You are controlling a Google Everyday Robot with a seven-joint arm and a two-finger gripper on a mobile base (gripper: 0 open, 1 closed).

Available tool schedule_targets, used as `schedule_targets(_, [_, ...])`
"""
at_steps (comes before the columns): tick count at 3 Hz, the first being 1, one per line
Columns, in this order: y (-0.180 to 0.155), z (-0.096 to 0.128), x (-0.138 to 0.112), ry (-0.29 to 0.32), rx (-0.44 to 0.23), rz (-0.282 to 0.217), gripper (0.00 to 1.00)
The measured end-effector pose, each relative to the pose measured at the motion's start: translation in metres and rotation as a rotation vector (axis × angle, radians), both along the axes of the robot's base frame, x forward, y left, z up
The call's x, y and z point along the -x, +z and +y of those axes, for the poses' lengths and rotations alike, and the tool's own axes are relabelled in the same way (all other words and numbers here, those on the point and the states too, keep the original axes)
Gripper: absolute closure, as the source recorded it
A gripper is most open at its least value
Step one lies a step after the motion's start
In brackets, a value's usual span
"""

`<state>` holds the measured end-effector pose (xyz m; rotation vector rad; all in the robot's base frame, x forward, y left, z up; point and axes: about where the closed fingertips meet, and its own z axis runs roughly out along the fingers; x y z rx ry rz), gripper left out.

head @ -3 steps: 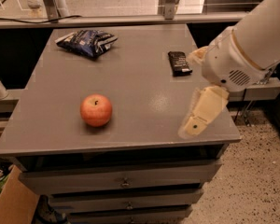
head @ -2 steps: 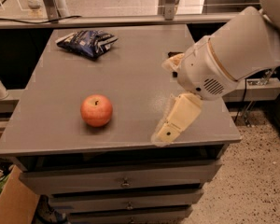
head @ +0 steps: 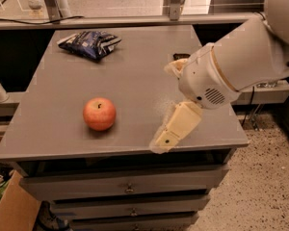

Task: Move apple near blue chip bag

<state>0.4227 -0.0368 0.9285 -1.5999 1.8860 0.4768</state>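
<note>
— While the apple (head: 99,113) sits where it did, near the front left of the grey table (head: 130,76), the gripper (head: 166,105) has swung left toward it. It now hangs over the front right part of the top, apart from the fruit.
— And its fingers (head: 176,126)?
— Spread wide, pinching nothing. One slants down to the table's front edge, the other pokes out behind the wrist.
— The blue chip bag (head: 90,43)?
— Unmoved at the far left corner, well apart from the apple.
— Anything lost from sight?
— The arm (head: 241,57) now covers most of what lay behind it. A dark sliver (head: 181,56) beside the upper finger is possibly the black packet seen before. The arm's upper part is cut off at the right edge.
</note>
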Motion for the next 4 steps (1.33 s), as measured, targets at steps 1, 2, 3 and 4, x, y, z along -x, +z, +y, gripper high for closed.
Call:
schedule_targets(1, [-0.018,0.029,-0.010,-0.006,-0.062,-0.043,0.00])
schedule_targets(2, [-0.033,0.061,-0.029,-0.019,-0.118,-0.068,0.00])
schedule_targets(3, [-0.050,0.090,-0.044,-0.028,-0.162,-0.064,0.00])
schedule_targets(4, [-0.066,0.115,-0.052,-0.037,-0.187,-0.038,0.00])
